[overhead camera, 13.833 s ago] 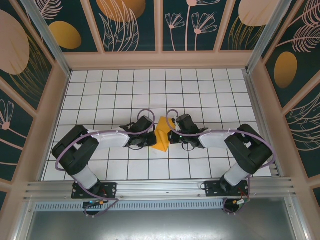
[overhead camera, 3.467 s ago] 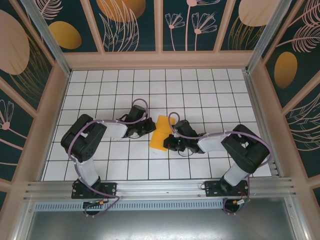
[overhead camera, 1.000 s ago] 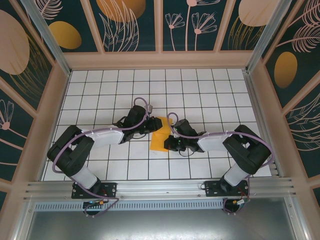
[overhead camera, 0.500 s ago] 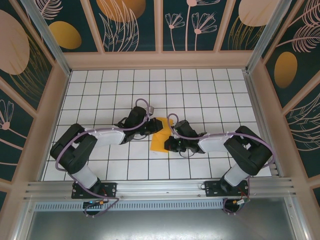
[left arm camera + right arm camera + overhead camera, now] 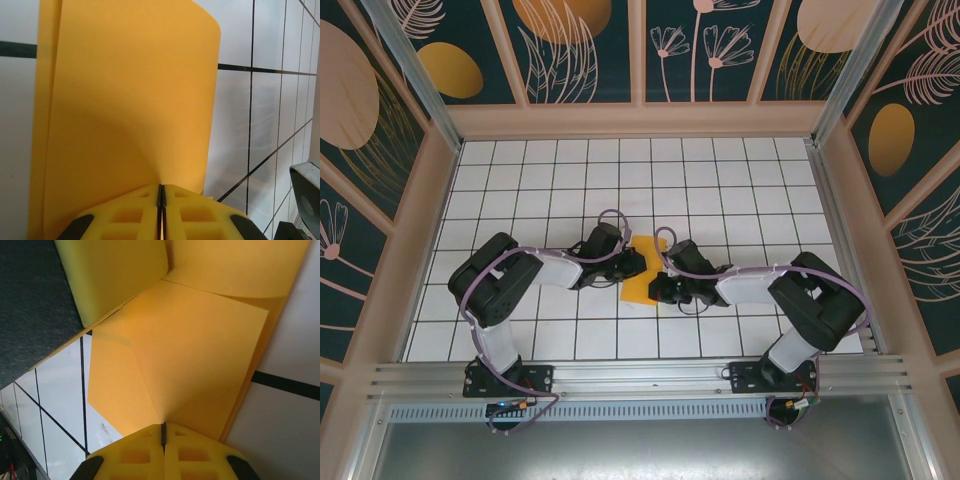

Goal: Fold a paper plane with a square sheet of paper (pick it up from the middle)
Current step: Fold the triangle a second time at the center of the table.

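Note:
The square sheet of paper [image 5: 638, 284] is orange-yellow and folded into a short creased piece. It lies at mid-table between both grippers. My left gripper [image 5: 632, 263] comes in from the left and is slightly open at the sheet's edge; in the left wrist view its fingertips [image 5: 161, 188] are at the paper [image 5: 125, 100], which curves upward. My right gripper [image 5: 654, 286] reaches in from the right and is shut on the opposite edge. The right wrist view shows its jaws [image 5: 163, 426] closed on a diagonal crease of the paper [image 5: 195, 350], with a left finger [image 5: 115, 275] beyond.
White gridded table [image 5: 550, 190] stretches behind and to both sides of the arms. Patterned walls [image 5: 640, 50] with painted orange ovals enclose it. A metal rail [image 5: 640, 375] runs along the near edge by the arm bases.
My left gripper slid forward along the paper's left side and stayed slightly open at its edge, the left elbow swinging right. The right gripper stayed shut on the paper.

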### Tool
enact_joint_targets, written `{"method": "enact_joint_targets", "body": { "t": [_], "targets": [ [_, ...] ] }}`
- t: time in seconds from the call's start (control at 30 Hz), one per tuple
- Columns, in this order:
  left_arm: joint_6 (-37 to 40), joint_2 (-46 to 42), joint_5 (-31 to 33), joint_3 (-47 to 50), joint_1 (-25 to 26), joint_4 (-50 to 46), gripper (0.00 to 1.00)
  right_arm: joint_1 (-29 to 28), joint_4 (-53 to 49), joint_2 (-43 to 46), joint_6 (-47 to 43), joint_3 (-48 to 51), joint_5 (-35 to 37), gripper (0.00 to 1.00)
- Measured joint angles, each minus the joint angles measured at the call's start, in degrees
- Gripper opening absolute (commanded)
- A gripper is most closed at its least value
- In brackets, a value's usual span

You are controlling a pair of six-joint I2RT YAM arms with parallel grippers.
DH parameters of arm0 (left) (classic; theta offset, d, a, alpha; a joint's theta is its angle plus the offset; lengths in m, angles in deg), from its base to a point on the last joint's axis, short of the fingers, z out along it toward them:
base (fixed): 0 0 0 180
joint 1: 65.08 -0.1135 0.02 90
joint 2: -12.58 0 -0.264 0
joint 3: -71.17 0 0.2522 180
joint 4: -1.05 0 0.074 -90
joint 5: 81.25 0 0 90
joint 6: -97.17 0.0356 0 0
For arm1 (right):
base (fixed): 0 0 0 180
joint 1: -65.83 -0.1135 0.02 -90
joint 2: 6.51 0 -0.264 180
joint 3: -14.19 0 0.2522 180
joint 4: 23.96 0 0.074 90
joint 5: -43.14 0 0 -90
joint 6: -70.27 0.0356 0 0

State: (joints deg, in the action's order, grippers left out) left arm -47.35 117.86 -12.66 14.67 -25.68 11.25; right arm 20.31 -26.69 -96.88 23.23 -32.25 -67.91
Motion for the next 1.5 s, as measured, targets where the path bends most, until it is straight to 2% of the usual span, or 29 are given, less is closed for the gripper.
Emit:
{"method": "enact_joint_targets", "body": {
  "t": [0.27,0.53,0.67,1.07,1.17,1.33,1.5],
  "targets": [
    [0.0,0.0,0.1,0.7,0.0,1.6,0.12,0.0,-1.7,4.0,1.0,-2.4,-0.4,0.00],
    [0.0,0.0,0.3,1.2,0.0,2.4,0.09,0.0,-0.1,-2.3,2.7,-1.8,-1.4,0.00],
    [0.0,0.0,0.9,1.2,0.2,2.4,0.08,0.0,4.1,-1.9,4.0,0.5,-1.7,0.00],
    [0.0,0.2,1.1,2.1,0.3,4.1,0.06,0.0,7.2,6.7,9.6,10.6,-2.3,0.00],
    [0.0,0.2,1.1,2.3,0.3,4.6,0.06,0.0,5.4,11.2,10.7,13.2,-2.7,0.00],
    [0.0,0.2,0.9,2.4,0.3,4.9,0.06,0.1,3.8,13.5,11.0,9.0,-2.7,0.00],
    [0.0,0.2,0.9,2.4,0.3,5.0,0.07,0.7,5.7,8.3,10.5,3.3,-2.6,0.00]
  ]
}}
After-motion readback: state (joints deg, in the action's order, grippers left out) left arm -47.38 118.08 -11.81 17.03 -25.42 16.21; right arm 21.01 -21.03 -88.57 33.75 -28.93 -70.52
